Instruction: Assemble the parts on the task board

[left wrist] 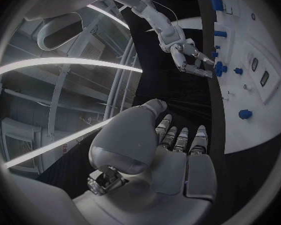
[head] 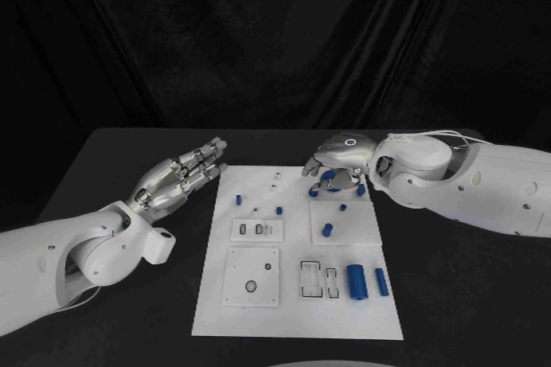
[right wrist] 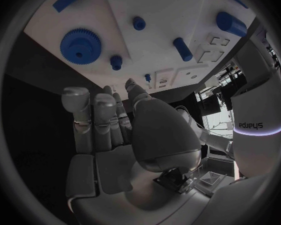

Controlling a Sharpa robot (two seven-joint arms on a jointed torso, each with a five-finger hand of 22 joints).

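Note:
The white task board point(head: 298, 303) lies in the middle of the table. My right hand point(head: 341, 162) hangs over its far end, fingers partly curled and pointing down, with nothing in them. Just beyond its fingertips point(right wrist: 132, 85) lies a blue gear point(right wrist: 81, 45), also the blue gear point(left wrist: 220, 68) seen from the left wrist. Small blue pegs point(right wrist: 117, 62) and a short blue cylinder point(right wrist: 183, 49) stand close by. My left hand point(head: 184, 180) floats open beside the board's left edge, fingers straight. Two blue cylinders point(head: 357, 282) lie at the board's near right.
White inset plates with slots and holes point(head: 252, 276) take up the board's near half. A small blue peg point(head: 239, 199) stands near the left edge and another blue piece point(head: 327, 229) lies mid-board. Black table point(head: 127, 160) runs all round.

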